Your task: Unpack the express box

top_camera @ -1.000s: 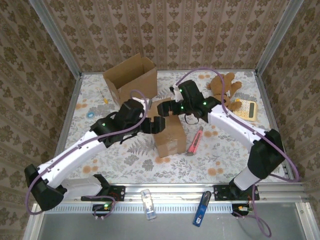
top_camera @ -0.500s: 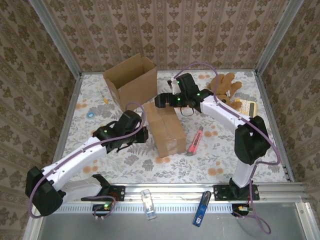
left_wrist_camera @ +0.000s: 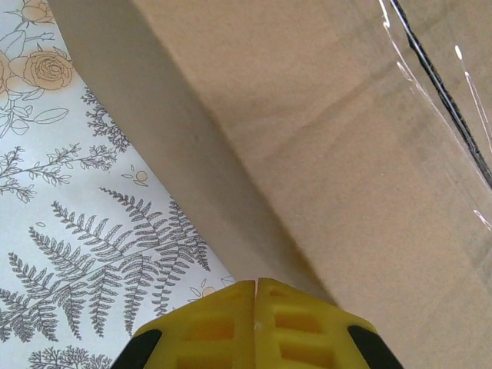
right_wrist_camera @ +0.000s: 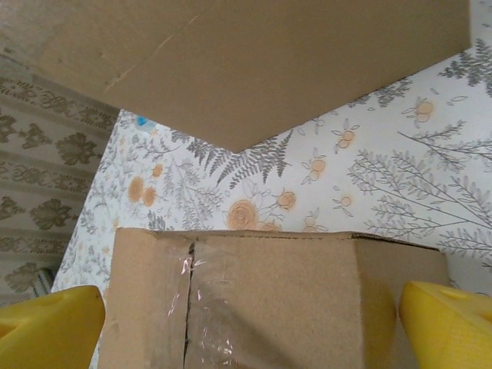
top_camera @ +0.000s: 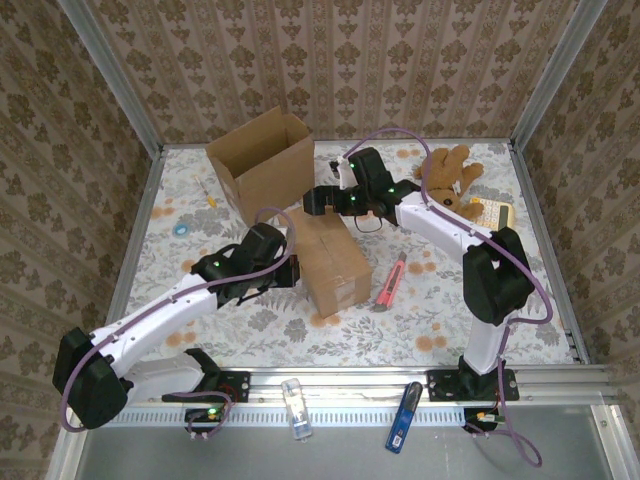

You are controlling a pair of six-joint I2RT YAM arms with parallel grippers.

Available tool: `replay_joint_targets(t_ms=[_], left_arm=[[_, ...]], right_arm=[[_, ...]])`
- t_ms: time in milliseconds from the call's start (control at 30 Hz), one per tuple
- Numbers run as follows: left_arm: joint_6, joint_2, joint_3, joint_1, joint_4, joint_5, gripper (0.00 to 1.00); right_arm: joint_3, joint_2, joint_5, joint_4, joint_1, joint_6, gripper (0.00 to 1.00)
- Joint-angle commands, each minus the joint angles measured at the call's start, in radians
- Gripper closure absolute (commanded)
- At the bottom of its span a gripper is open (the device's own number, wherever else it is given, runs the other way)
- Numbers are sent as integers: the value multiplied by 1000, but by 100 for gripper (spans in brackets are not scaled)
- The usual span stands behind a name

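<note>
The express box [top_camera: 330, 260] is a brown carton, taped shut, lying in the middle of the table. My left gripper [top_camera: 290, 272] is low at its left side, the yellow fingers [left_wrist_camera: 231, 307] pressed together on nothing, with the box wall [left_wrist_camera: 346, 154] just ahead. My right gripper [top_camera: 315, 203] hovers at the box's far end, open. In the right wrist view its fingertips [right_wrist_camera: 46, 323] stand wide on either side of the box's taped top [right_wrist_camera: 269, 300], whose centre seam shows a dark slit under clear tape.
An open, empty carton [top_camera: 262, 160] stands at the back left, close beyond the right gripper. A pink box cutter [top_camera: 390, 282] lies right of the box. A brown teddy bear [top_camera: 450, 175] and a calculator [top_camera: 490, 215] are at the back right.
My left gripper has shut and moved down at the box's left side. The right gripper has drawn back toward the box's far end, still open.
</note>
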Motion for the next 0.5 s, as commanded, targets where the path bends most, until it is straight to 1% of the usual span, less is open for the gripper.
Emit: replay_joint_targets(t_ms=[0,133,267,367,467], left_arm=[[-6,-16,11,-5,-4,-3,94],[13,-52,36,-3,-58,-21,93],[36,-96,65,2,-113,-36,90],[54,-123,85,8,-150,-41,87],[77,-144,101,22,-180,-39,83]], right_arm=[[19,-59,120,-58,1,2,0],[8,-154,292,-111,-4,11,0],[-56,-297,483,-190,-5,54,0],[-92,-386,640,-358,-5,113,0],[-132,-452,719,-522,-7,171,2]])
